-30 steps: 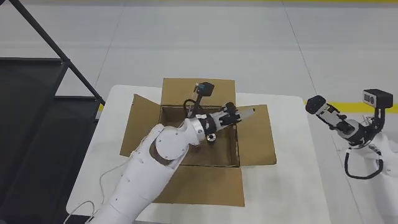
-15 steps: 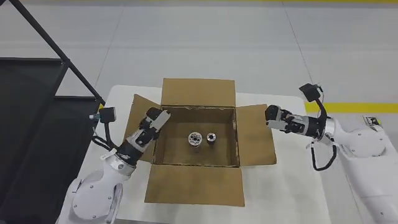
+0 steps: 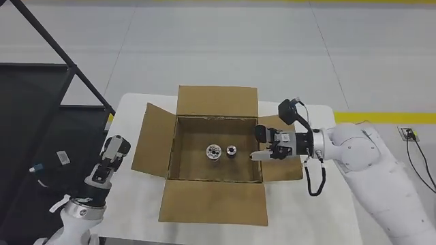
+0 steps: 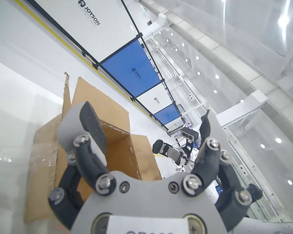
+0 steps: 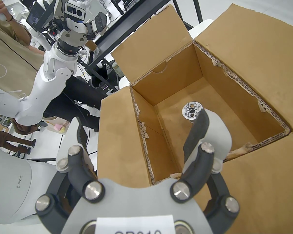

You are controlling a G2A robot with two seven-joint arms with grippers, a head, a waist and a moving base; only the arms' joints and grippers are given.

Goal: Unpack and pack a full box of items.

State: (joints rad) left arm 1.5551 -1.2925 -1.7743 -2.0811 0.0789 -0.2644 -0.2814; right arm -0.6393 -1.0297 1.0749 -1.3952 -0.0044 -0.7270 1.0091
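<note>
Holding the right pincer [image 3: 262, 144] spread open and empty just above the right rim of the open cardboard box [image 3: 216, 101], with a metal disc [image 3: 214, 152] and a smaller metal piece [image 3: 231, 151] lying on the box floor ahead of and below its tips. Holding the left pincer [image 3: 112, 151] open too, gripping nothing, at the bench [image 3: 313, 197] edge, the box's flap standing ahead, apart.

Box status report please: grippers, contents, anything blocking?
Left gripper open, clear of box. Right gripper open at box rim. Two metal parts on box floor, unobstructed.
</note>
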